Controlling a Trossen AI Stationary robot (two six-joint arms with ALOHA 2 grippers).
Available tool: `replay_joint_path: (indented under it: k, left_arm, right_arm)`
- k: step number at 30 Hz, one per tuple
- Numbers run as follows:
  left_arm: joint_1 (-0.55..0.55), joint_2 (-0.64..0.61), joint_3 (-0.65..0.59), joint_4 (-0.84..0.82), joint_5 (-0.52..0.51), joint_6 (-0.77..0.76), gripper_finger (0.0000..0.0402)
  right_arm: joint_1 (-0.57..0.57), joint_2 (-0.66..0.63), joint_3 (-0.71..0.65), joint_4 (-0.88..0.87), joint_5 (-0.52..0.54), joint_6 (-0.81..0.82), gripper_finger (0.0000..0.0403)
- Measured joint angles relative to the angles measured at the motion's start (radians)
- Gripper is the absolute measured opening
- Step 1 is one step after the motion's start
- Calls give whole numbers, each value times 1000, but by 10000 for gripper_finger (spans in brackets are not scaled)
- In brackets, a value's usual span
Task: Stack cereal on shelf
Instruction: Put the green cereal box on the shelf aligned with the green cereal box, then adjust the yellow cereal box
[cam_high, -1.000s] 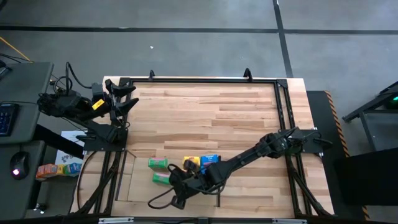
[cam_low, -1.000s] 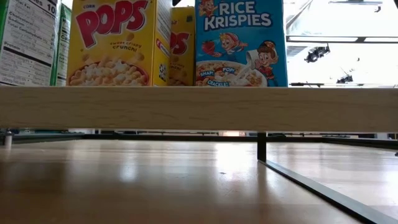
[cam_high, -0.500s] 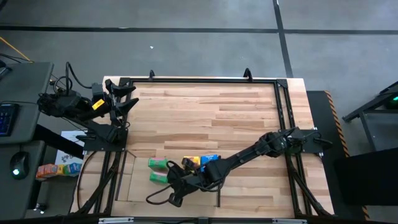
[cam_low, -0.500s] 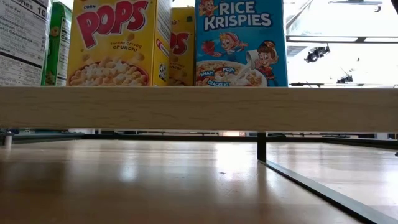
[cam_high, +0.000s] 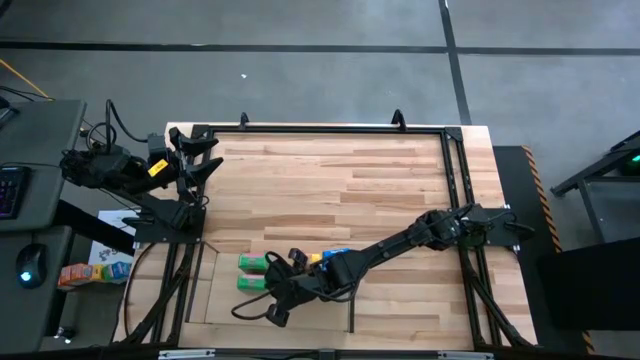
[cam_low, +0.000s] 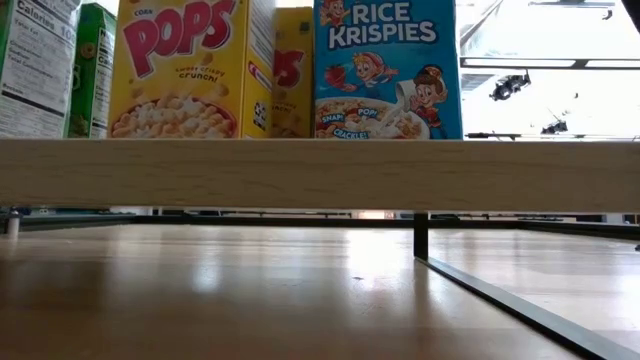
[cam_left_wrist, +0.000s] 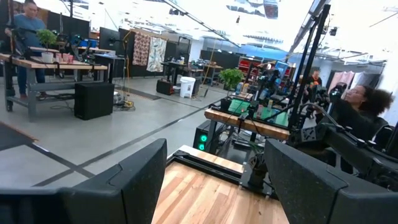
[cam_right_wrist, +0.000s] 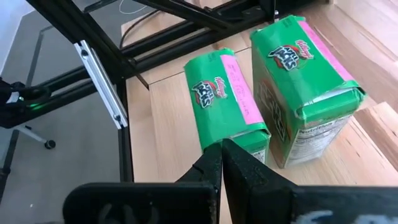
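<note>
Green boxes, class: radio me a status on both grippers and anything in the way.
Right gripper shut, pressed against one green box. Second green box beside it. Left gripper open, parked at the table's far left corner. Nothing in the way.

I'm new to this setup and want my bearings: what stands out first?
The right gripper reaches to the table's near edge, its fingers shut, tips at one of two green cereal boxes standing side by side. In the low view, a Corn Pops box and a Rice Krispies box stand on a wooden ledge.

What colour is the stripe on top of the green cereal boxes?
Pink, along the top of each green cereal box, clearest in the right wrist view.
</note>
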Motion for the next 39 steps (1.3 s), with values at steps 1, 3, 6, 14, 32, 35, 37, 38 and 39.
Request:
replay_joint_path:
  k: [1, 3, 6, 14, 32, 35, 37, 38, 39]
  left_arm:
    - [0, 0, 0, 0, 0, 0, 261]
    - [0, 0, 0, 0, 0, -1, 261]
    - [0, 0, 0, 0, 0, 0, 261]
    - [0, 0, 0, 0, 0, 0, 261]
    - [0, 0, 0, 0, 0, 0, 261]
    - [0, 0, 0, 0, 0, 0, 261]
    - [0, 0, 0, 0, 0, 0, 261]
    - [0, 0, 0, 0, 0, 0, 261]
    - [0, 0, 0, 0, 0, 0, 261]
  right_arm:
    - [-3, 0, 0, 0, 0, 0, 0]
    - [-4, -1, 0, -1, -6, -3, 0]
    - [-4, -8, 0, -7, -23, -40, 0]
    - [1, -123, 0, -217, -29, -118, 0]
    - [3, -186, 2, -686, -21, -63, 0]
    - [1, -186, 2, -730, -15, -64, 0]
    - [-3, -186, 2, -735, -14, -72, 0]
    - [-4, -186, 2, -735, -13, -73, 0]
    - [-4, -186, 2, -735, -13, -73, 0]
